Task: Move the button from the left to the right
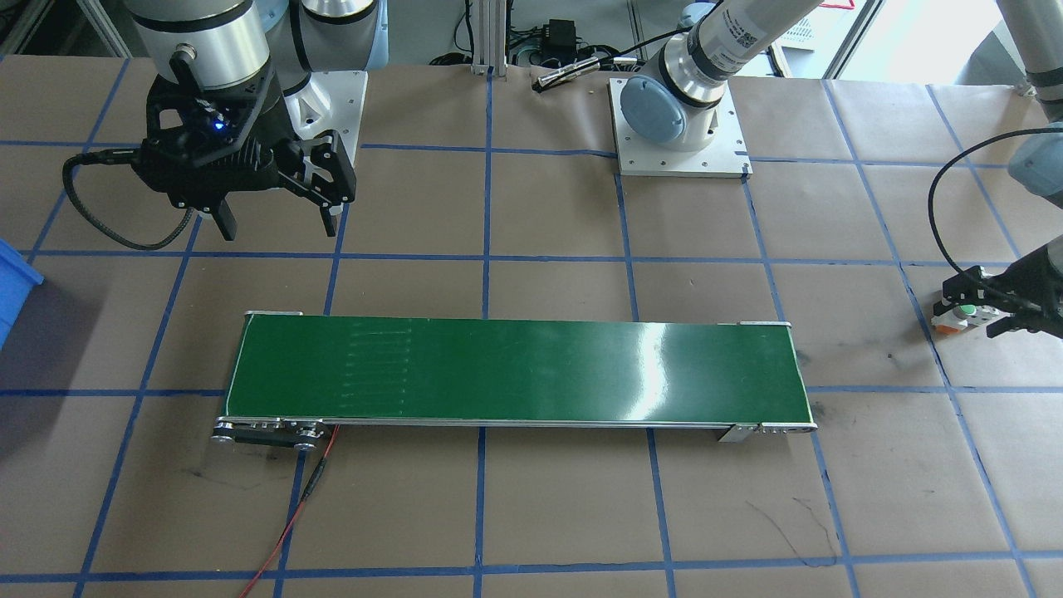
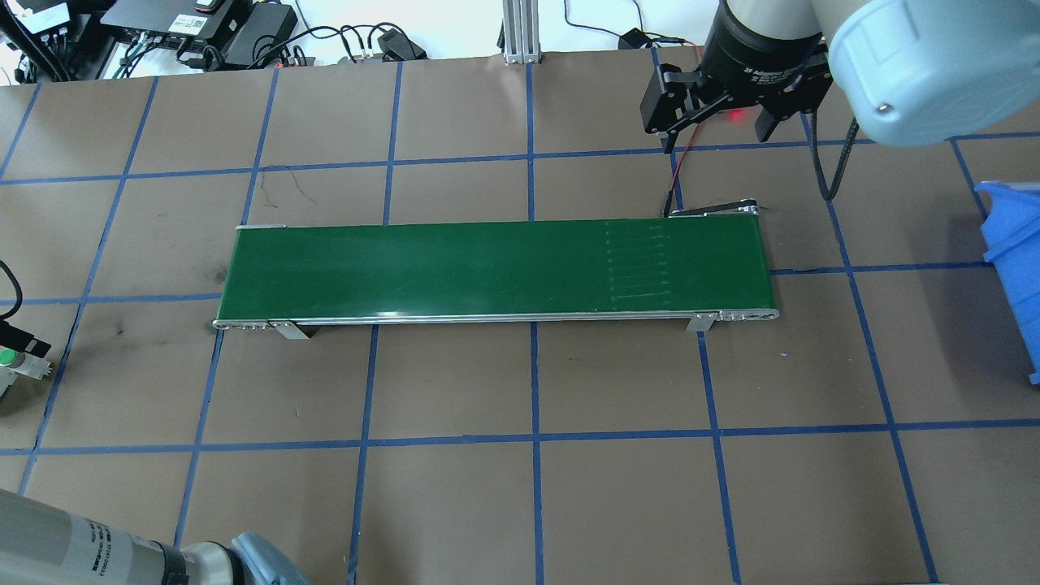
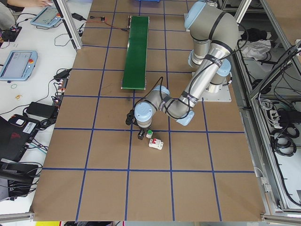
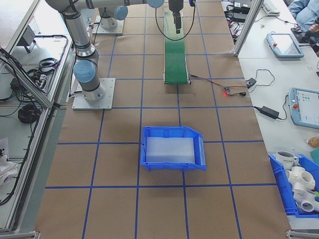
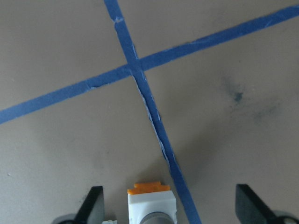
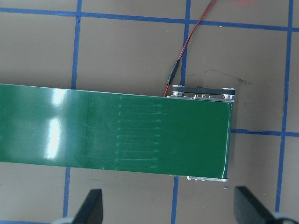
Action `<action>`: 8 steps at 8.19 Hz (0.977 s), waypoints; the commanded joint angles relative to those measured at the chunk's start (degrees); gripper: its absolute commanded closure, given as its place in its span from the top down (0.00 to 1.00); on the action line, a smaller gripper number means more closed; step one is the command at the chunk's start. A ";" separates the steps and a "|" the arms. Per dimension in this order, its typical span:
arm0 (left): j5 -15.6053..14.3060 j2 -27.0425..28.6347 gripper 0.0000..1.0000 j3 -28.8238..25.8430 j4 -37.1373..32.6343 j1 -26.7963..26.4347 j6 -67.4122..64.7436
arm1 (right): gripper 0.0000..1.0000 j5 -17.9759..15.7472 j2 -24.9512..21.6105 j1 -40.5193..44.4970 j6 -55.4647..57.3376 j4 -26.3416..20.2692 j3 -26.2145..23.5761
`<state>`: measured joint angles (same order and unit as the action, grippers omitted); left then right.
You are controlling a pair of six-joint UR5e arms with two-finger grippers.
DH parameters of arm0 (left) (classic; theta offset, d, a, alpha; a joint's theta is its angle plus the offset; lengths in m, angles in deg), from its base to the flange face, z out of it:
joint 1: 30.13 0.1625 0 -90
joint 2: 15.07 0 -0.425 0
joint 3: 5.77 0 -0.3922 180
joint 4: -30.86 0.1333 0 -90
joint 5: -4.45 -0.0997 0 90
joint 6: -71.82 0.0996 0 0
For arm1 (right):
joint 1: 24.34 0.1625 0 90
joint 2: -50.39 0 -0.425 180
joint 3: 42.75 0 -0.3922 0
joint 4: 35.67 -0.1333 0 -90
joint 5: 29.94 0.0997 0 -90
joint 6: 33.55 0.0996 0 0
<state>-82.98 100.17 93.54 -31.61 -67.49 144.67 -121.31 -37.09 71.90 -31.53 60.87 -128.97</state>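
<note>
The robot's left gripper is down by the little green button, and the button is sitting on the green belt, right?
Not quite. The left gripper is down by the button, but the button sits on the brown table, far from the green belt. The front-facing view shows it.

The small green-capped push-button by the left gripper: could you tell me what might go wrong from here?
1. The small green-capped push-button sits off-centre between the open left gripper fingers, nearer one finger; closing may push or tip it.
2. A white boxy breaker stands right beside it and may get bumped.
3. The long green conveyor belt lies across the route; a low carry might clip it.
</note>
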 commanded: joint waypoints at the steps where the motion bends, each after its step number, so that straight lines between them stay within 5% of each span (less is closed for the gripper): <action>1: -3.25 0.77 1.00 0.01 -0.19 0.09 -0.16 | 1.00 -0.22 0.03 0.00 0.00 0.32 0.00; 2: -3.36 1.20 1.00 0.01 -0.19 0.09 -0.69 | 1.00 -0.31 0.03 0.00 0.00 0.41 -0.09; 5: -3.27 1.47 0.06 -0.08 -0.19 0.09 -0.34 | 1.00 -0.48 0.03 0.00 0.00 0.32 -0.17; 8: -3.09 0.60 0.00 -0.70 -0.28 0.00 -0.34 | 1.00 -0.66 -0.06 -0.09 0.00 0.58 -0.09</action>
<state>-85.91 101.60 93.20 -31.78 -67.42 144.33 -121.85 -37.09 71.89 -31.53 61.19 -129.13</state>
